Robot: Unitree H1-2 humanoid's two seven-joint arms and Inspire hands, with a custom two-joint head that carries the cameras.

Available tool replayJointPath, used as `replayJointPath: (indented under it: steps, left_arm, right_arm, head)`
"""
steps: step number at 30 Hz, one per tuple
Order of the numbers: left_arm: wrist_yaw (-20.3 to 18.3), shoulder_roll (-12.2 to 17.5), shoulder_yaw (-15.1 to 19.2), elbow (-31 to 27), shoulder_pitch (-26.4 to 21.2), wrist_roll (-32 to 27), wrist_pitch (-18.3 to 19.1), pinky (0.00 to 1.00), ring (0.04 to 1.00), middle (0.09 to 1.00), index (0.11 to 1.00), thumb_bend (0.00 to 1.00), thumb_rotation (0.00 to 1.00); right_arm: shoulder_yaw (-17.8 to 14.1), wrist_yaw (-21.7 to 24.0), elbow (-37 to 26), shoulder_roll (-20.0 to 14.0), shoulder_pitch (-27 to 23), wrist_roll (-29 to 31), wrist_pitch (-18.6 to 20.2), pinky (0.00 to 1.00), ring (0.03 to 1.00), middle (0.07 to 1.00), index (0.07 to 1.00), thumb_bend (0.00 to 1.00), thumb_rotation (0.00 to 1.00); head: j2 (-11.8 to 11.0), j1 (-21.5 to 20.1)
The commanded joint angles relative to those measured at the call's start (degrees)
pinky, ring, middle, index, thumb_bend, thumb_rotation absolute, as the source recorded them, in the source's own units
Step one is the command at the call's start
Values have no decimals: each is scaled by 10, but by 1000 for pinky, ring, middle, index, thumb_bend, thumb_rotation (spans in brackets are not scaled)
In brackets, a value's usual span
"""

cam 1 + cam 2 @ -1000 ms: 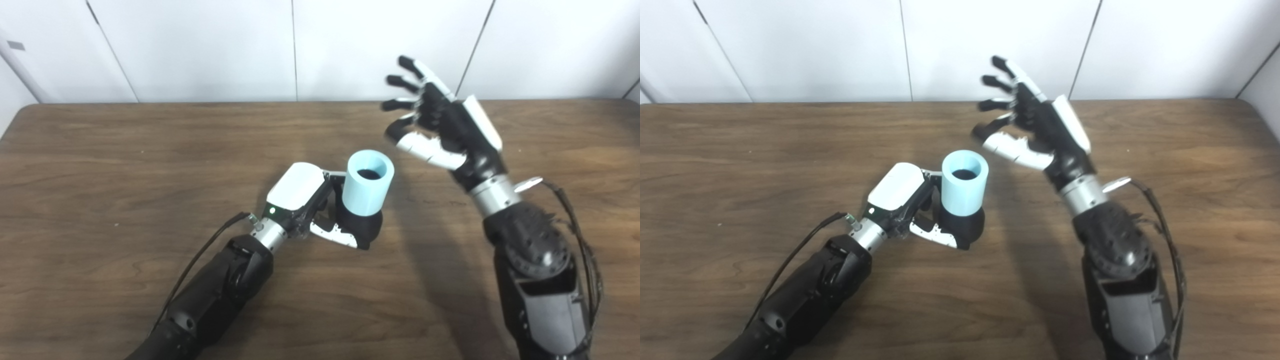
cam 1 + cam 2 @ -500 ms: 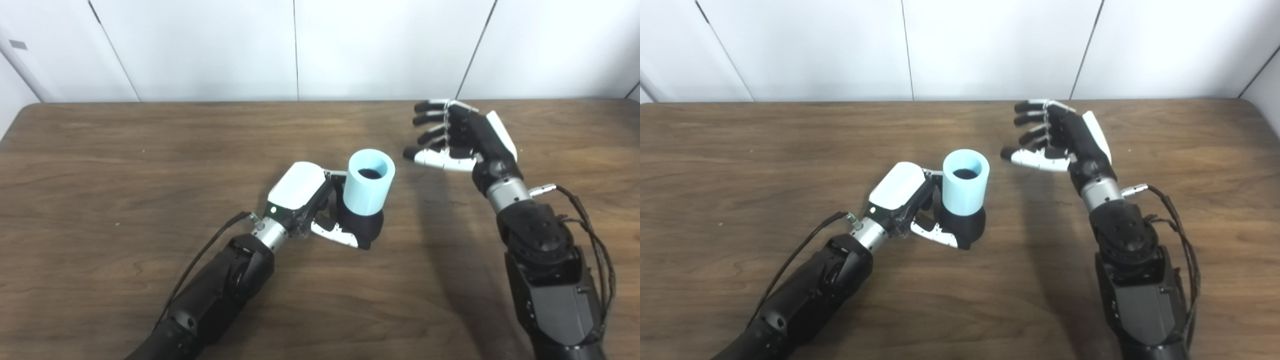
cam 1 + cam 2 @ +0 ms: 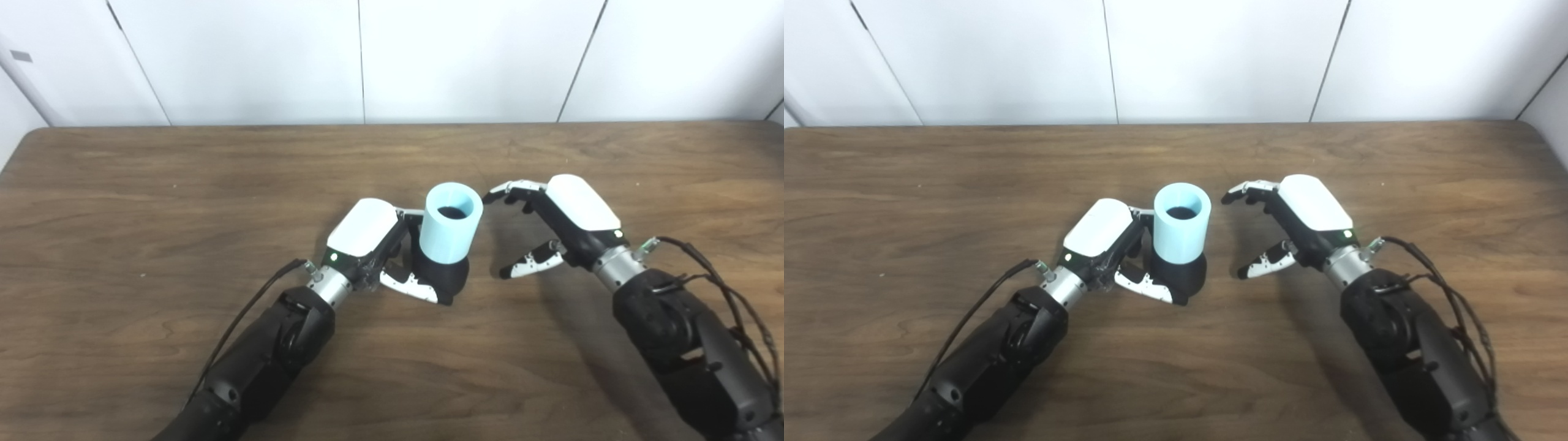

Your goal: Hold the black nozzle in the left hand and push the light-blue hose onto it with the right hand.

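- Near edge: both forearms come in from the bottom; L arm from abt 7 o'clock, R arm from abt 5 o'clock. A black cable [image 3: 245,312] loops off the L wrist, a cable bundle [image 3: 729,288] hangs off the R forearm.
- Table [image 3: 122,202]: dark wood. Wide bare room at 9 o'clock and 3 o'clock of the hands; bare strip w/ nothing on it betw the two arms at 6 o'clock.
- Left hand [image 3: 383,251]: mid-table, clamped on the black nozzle [image 3: 444,278], thumb across its front, fingers round the back. Nozzle base looks down on the wood, but can't tell for sure.
- Light-blue hose [image 3: 452,223]: short tube, upright w/ slight tilt, seated on the nozzle top, open mouth up, dark inside.
- Right hand [image 3: 554,223]: at 3 o'clock of the hose, just beside it, not touching. Fingers [image 3: 511,188] and thumb spread apart, holding nothing; fingertips point at the hose rim, thumb lower, toward the nozzle.
- Small gap only betw R hand and hose; nothing in it.
- Far: table's back edge at 12 o'clock runs along a white panelled wall [image 3: 465,55]; rounded table corner at abt 10 o'clock.
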Motion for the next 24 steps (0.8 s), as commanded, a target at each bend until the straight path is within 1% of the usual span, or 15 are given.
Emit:
replayJointPath:
  steps: [1,3,6,7,8,9,10,11,14,16,19,24]
  left_arm:
    - [-65,16,-20,29,39,16,21,238,350,407,512,520,0]
    - [-68,17,-20,24,40,15,23,249,360,412,514,520,0]
    - [-94,19,-13,4,41,5,41,285,407,434,519,522,0]
    - [-100,21,-10,-4,41,3,44,317,440,452,513,523,0]
    - [-105,23,-9,-11,41,5,48,374,489,471,508,523,0]
    - [-114,26,-9,-20,40,9,55,437,547,551,572,701,90]
    - [-129,30,-9,-33,39,13,65,500,615,630,635,799,164]
    - [-146,35,-10,-46,38,17,78,587,711,736,722,876,239]
    - [-201,48,-7,-89,36,29,122,839,920,918,884,979,353]
    - [-231,55,-4,-110,36,33,145,953,990,987,958,999,373]
    - [-257,62,2,-122,38,37,165,974,999,998,982,1000,360]
    - [-268,64,6,-119,42,43,172,976,1000,1000,993,1000,321]
  right_arm:
    - [-18,-17,-8,8,-2,9,4,597,740,779,741,811,53]
    - [-28,-24,-4,23,5,11,7,612,745,784,746,797,52]
    - [-46,-39,1,49,15,17,10,633,755,789,753,779,47]
    - [-51,-46,4,57,18,18,9,633,753,788,755,772,46]
    - [-56,-52,6,64,21,21,7,629,746,784,754,771,43]
    - [-59,-56,9,69,23,24,6,626,742,783,755,768,40]
    - [-63,-61,12,75,25,27,5,623,737,782,757,760,45]
    - [-65,-65,14,80,28,31,3,619,732,780,763,747,54]
    - [-74,-74,19,93,33,38,8,592,716,775,775,733,68]
    - [-78,-84,23,100,34,41,5,559,695,765,779,730,74]
    - [-85,-98,31,106,35,50,-5,550,683,757,776,736,63]
    - [-89,-111,34,108,36,61,-17,545,667,738,771,729,42]
  head:
    - [-1,0]
    - [-1,0]
    - [-1,1]
    - [-1,2]
    - [-1,2]
    - [-1,2]
    - [-1,6]
    - [0,7]
    - [0,7]
    - [-1,5]
    - [-1,6]
    - [0,6]
